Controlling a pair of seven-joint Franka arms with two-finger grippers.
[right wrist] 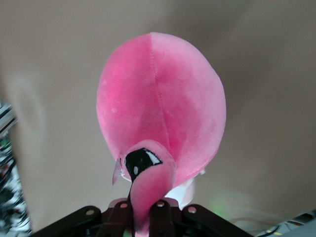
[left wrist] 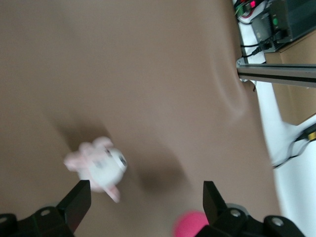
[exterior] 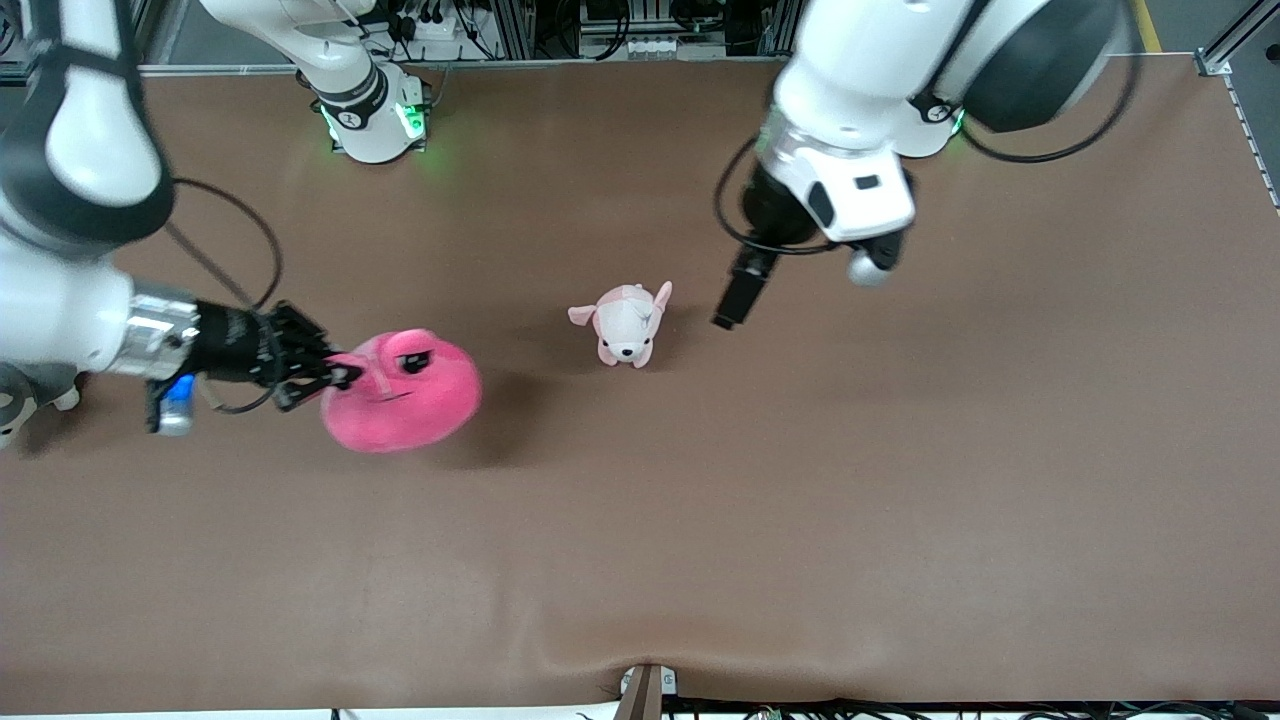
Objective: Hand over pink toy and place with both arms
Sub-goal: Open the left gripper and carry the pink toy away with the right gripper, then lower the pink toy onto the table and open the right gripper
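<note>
The pink toy [exterior: 405,395], a round hot-pink plush with dark droopy-lidded eyes, hangs well above the brown table toward the right arm's end. My right gripper [exterior: 335,375] is shut on one of its eye stalks. In the right wrist view the stalk [right wrist: 148,192] runs down between the pressed fingers and the toy's body [right wrist: 163,113] bulges out past them. My left gripper [exterior: 800,290] hangs open and holds nothing, over the table beside the small dog plush. In the left wrist view its fingers [left wrist: 145,192] stand wide apart, and an edge of the pink toy [left wrist: 190,222] shows.
A small white and pale pink dog plush [exterior: 625,325] [left wrist: 98,168] stands near the table's middle, between the two grippers. A grey and white thing [exterior: 15,400] lies mostly hidden under the right arm. The brown mat [exterior: 700,520] wrinkles at the front edge.
</note>
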